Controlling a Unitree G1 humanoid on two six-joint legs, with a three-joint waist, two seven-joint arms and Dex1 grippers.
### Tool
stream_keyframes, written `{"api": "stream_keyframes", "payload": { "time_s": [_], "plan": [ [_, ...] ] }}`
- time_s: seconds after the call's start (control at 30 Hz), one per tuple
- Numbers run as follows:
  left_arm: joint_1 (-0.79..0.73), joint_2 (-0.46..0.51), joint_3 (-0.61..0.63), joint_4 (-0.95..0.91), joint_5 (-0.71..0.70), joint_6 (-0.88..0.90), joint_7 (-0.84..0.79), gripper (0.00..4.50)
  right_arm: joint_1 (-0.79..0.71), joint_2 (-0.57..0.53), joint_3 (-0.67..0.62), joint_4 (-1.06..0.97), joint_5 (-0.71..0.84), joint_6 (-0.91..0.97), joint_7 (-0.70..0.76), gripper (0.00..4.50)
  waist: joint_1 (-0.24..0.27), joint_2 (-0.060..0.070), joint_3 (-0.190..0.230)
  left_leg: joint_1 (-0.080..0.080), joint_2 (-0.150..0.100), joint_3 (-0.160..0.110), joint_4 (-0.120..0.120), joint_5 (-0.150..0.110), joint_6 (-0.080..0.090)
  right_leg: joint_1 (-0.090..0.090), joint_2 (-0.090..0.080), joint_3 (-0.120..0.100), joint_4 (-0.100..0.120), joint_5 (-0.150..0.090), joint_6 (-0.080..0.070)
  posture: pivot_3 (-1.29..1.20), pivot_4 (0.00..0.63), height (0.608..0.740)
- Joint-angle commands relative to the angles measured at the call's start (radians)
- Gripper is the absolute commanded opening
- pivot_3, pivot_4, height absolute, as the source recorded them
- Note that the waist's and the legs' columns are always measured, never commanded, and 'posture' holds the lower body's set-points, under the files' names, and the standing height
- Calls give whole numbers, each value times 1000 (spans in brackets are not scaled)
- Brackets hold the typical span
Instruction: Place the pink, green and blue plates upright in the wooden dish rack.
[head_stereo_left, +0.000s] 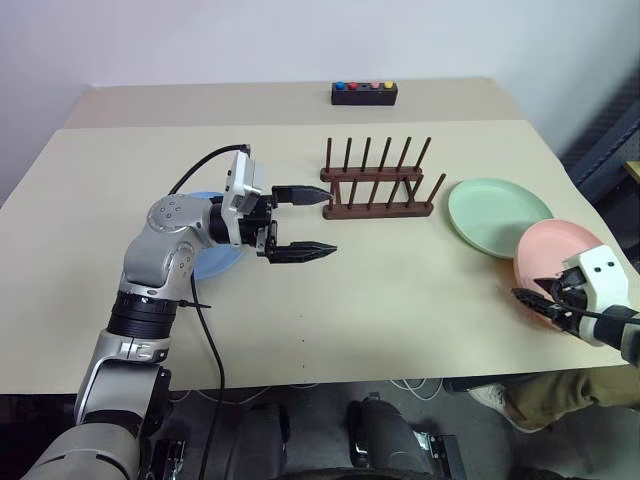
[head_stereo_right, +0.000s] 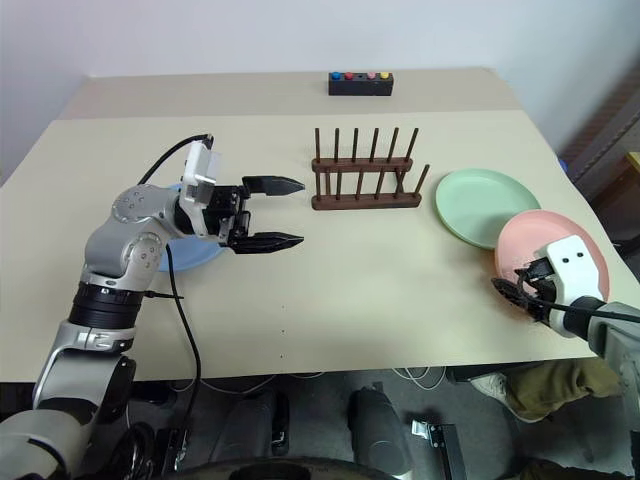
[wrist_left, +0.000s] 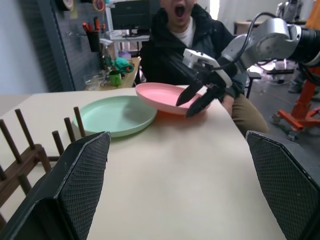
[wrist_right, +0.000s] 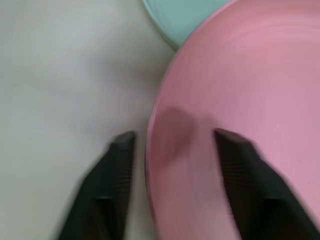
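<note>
The right tool (wrist_right: 172, 185) straddles the pink plate's (wrist_right: 240, 100) rim at the tabletop's right edge, fingers apart, not yet clamped. The plate tilts, overlapping the green plate (head_stereo_left: 497, 215).

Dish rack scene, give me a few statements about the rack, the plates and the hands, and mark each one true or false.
1. The wooden dish rack holds no plates. True.
2. The pink plate stands upright in the rack. False: it lies near the table's right edge, overlapping the green plate.
3. The right hand straddles the pink plate's rim, one finger on each side. True.
4. The left hand grips the blue plate. False: it is open, holding nothing; the blue plate lies beneath that arm.
5. The black button box sits between the rack and the green plate. False: it sits at the table's far edge.
</note>
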Motion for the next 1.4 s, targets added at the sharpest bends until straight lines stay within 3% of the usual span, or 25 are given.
{"api": "stream_keyframes", "payload": {
  "time_s": [0.03,0.07,0.33,1.07,1.4],
  "plan": [
    [-4,-1,12,-31,-8,-14,7,4500,-17,-12,11,4,-16,1,-14,307,0,0,0,0,0,0,0,0,0,0,0,0,0,0,0,0,150,740],
    [-4,1,12,-32,-9,-13,8,4500,-18,-10,13,1,-16,3,-15,19,-1,0,0,0,0,0,0,0,0,0,0,0,0,0,0,0,150,740],
    [-8,-1,17,-26,-16,-5,14,4500,-27,2,9,-5,-12,17,-25,19,-1,-1,0,0,0,0,0,0,0,0,0,0,0,0,0,0,150,740],
    [-14,-19,34,-12,-32,6,42,4500,-102,-88,-63,8,9,33,28,19,-1,0,0,0,0,0,0,0,0,0,0,0,0,0,0,0,150,740],
    [-31,-31,60,4,-62,49,78,4500,-299,-117,-106,95,24,-15,-4,19,0,0,0,0,0,0,0,0,0,0,0,0,0,0,0,0,150,740]
  ]
}}
